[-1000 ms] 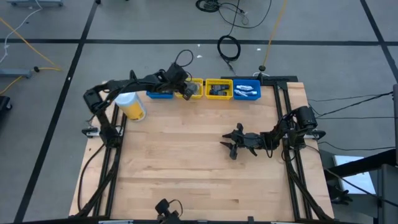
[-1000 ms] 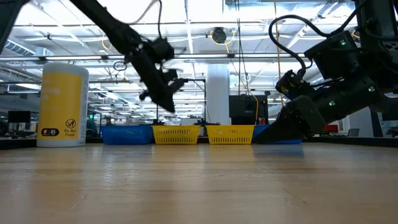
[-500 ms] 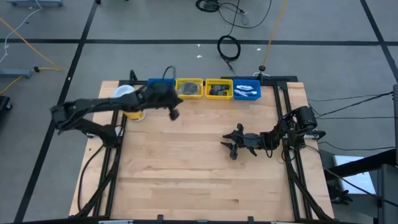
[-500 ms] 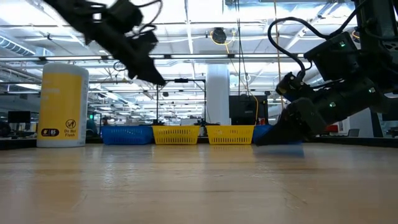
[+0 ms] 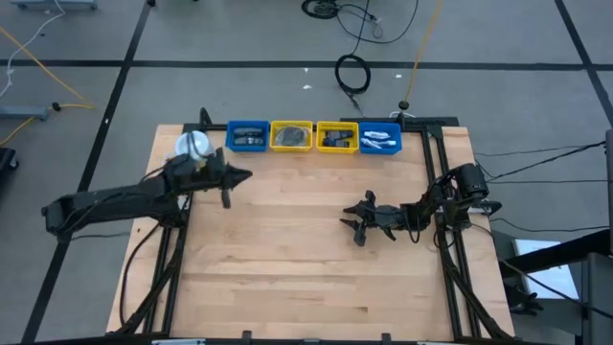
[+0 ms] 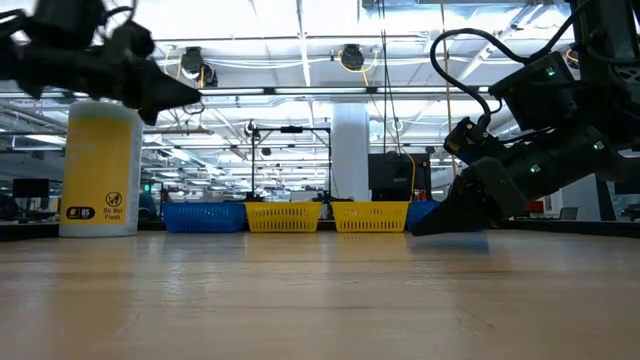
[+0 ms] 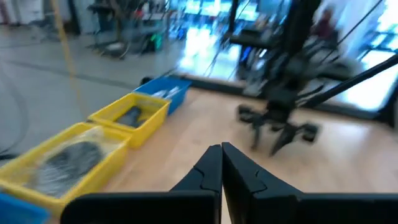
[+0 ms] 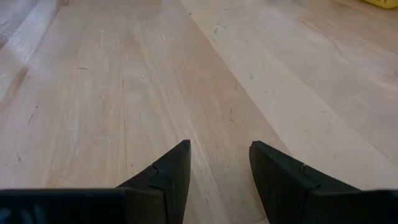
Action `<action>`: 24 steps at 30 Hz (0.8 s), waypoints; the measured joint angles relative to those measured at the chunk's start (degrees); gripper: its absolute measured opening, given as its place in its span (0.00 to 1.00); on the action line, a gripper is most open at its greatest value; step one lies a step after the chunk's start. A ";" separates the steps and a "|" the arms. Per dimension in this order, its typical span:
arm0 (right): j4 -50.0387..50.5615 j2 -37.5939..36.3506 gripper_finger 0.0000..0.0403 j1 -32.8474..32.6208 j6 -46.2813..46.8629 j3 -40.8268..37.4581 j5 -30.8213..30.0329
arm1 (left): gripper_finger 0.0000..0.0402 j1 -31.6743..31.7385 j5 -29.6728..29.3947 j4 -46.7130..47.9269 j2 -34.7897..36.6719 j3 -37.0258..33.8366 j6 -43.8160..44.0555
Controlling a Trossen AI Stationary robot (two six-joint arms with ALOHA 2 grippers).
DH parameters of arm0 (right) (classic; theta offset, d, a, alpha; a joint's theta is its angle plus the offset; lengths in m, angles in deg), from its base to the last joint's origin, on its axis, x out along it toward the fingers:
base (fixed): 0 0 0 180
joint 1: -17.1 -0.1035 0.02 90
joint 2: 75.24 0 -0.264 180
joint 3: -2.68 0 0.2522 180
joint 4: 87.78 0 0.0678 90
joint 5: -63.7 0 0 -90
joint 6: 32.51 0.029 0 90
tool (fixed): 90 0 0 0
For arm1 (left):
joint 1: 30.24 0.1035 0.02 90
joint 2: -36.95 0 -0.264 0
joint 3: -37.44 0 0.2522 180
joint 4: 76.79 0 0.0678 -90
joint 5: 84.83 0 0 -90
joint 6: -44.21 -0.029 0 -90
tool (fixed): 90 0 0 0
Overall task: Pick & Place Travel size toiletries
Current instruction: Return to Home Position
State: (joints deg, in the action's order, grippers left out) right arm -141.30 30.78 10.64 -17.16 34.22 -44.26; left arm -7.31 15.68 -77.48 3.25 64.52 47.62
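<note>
Our left end effector (image 7: pixel 221 153), fingers pressed together and holding nothing, now hangs over the desk's (image 5: pixel 287 259) left side, near the canister (image 5: pixel 194 145). A second ago it was over the left yellow bin (image 5: pixel 291 124) at the far edge. Our right end effector (image 8: pixel 219 149), fingers apart and empty, stays low just right of the desk's middle, unmoved. The toiletries (image 5: pixel 381 142) lie in the four bins (image 5: pixel 381 125) along the far edge, and we see none on the bare wood. We judge the sorting finished: the left arm is pulling back to rest, with nothing left to fetch.
</note>
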 joint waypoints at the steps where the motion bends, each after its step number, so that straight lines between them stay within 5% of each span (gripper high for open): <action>1: -0.02 0.00 0.38 0.00 -0.09 0.00 -0.05 | 0.01 -1.27 -0.15 -1.53 2.11 -1.89 1.41; 12: 0.03 -0.02 0.38 0.02 -0.41 -0.02 -0.13 | 0.01 -17.73 -11.83 -0.98 15.45 -12.59 2.58; 24: 0.79 -0.02 0.38 -0.02 0.77 -0.04 -0.02 | 0.01 -19.37 -12.59 7.49 28.19 -12.35 0.34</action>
State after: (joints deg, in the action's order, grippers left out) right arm -140.52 30.76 10.62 -16.40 34.18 -44.28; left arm -26.68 3.09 -69.99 31.45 52.17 47.96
